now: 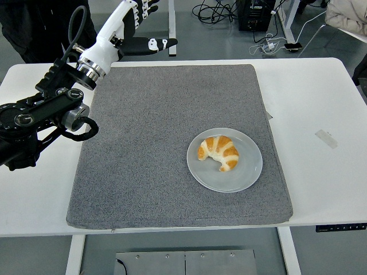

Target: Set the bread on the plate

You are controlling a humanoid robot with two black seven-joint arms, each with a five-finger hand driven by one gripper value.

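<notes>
A golden croissant [219, 153] lies on the round pale plate [245, 176], which sits on the grey mat right of centre. My left hand [137, 23] is raised high at the upper left, far from the plate, its white and black fingers spread and holding nothing. The black forearm [40, 114] comes in from the left edge. The right arm does not show.
The grey mat [143, 172] covers the middle of the white table [321, 103]. A small strip of tape [325, 138] lies on the table at the right. A person in dark clothes [46, 28] stands beyond the far left corner. Cables and a black box lie on the floor behind.
</notes>
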